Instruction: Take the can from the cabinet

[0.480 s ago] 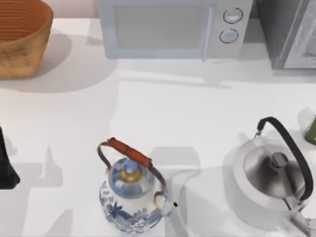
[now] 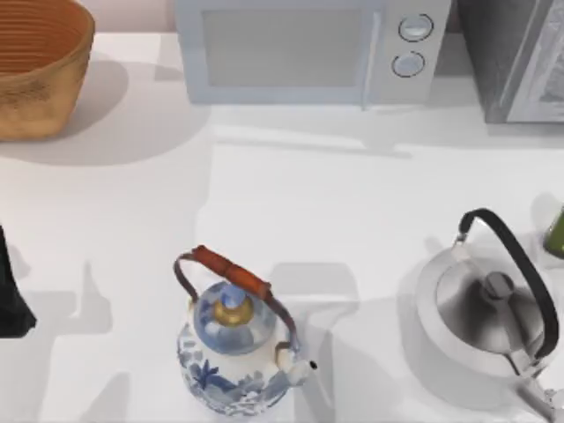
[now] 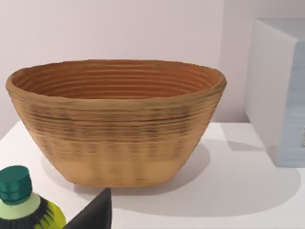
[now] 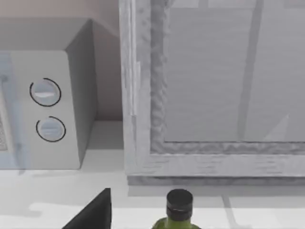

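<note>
One white table (image 2: 291, 203) carries everything. Largest on it is the cabinet (image 2: 520, 62) at 2 o'clock, pale grey, with a raised frame around a flat, smooth grey front panel that reaches down close to the tabletop in the right wrist view; where the can is cannot be told from any view. Just beside the cabinet, at 12 o'clock, stands a light grey microwave (image 2: 300, 48) with two round knobs stacked on its right side. A ribbed wicker basket (image 2: 35, 70) sits at 10 o'clock. A polished steel kettle (image 2: 485, 308) with a black arched handle is at 4 o'clock, and a blue-and-white porcelain kettle (image 2: 233, 352) with a brown handle is at 6 o'clock. A green bottle (image 2: 555, 231) with a black cap is at 3 o'clock, near the cabinet's foot. The left gripper (image 2: 13, 286) is at 9 o'clock, facing the basket beside a teal-capped bottle (image 3: 19, 200); the right gripper (image 4: 93, 212) faces the cabinet. Whether either is clenched or released, I cannot tell.
</note>
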You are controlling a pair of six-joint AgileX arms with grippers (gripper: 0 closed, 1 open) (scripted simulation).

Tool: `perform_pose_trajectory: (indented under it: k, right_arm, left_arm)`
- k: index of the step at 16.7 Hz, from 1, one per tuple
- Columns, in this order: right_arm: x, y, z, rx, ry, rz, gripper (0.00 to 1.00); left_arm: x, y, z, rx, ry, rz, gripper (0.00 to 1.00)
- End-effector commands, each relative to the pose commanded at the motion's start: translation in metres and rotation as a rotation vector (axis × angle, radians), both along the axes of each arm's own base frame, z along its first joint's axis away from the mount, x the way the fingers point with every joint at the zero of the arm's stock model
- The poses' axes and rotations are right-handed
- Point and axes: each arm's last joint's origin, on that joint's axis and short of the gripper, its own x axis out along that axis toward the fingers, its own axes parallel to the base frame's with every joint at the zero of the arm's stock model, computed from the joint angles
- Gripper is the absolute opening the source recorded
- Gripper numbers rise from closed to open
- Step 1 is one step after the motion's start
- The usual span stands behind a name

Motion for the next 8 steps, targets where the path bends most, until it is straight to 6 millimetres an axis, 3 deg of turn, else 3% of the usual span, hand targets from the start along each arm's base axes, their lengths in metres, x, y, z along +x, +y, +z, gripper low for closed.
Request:
perform_pose_trajectory:
  k: [3, 8]
  right_arm:
    - [0.013, 0.003, 0.061, -0.004, 0.013, -0.007, 1.0]
    - [0.049, 0.013, 0.187, 0.001, -0.059, -0.006, 1.0]
  left_arm:
    - [0.0, 0.0, 0.0, 0.0, 0.0, 0.0, 1.0]
    - [0.0, 0.0, 0.0, 0.0, 0.0, 0.0, 1.0]
